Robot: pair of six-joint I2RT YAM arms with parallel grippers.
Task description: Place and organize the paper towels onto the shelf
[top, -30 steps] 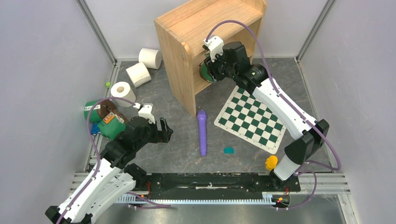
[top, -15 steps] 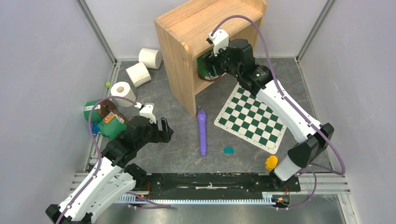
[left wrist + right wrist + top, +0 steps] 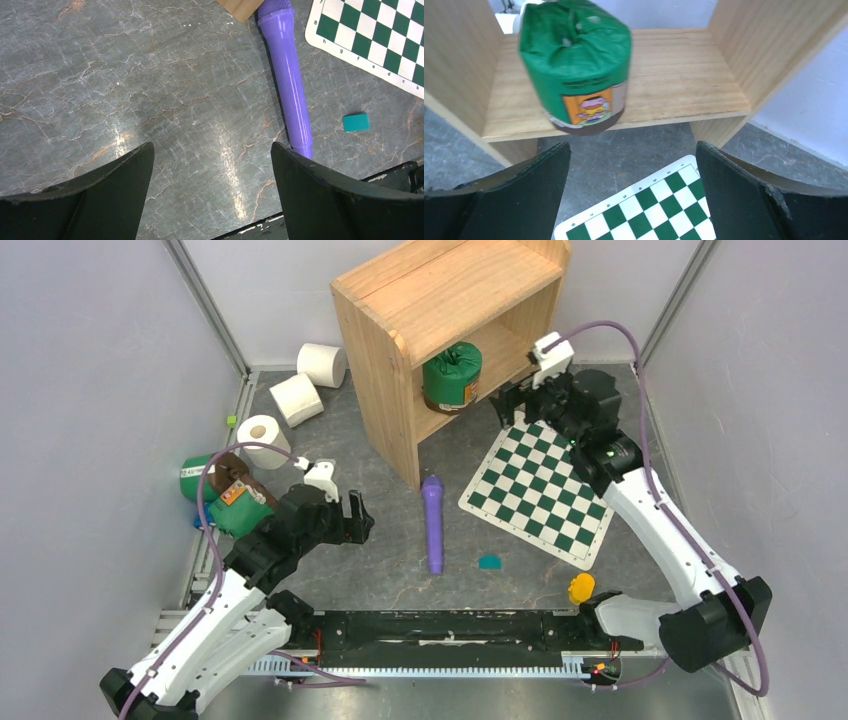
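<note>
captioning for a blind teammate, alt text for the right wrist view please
A green wrapped canister with an orange label stands on the light wooden shelf, near its front edge. The right tool is open, its dark fingers framing a green-and-white checkered board below.

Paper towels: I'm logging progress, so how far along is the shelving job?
Done: none; the three paper towels sit on the table left of the shelf, which holds a green canister. In hand: nothing; left gripper and right gripper are open. Left: all three.
</note>
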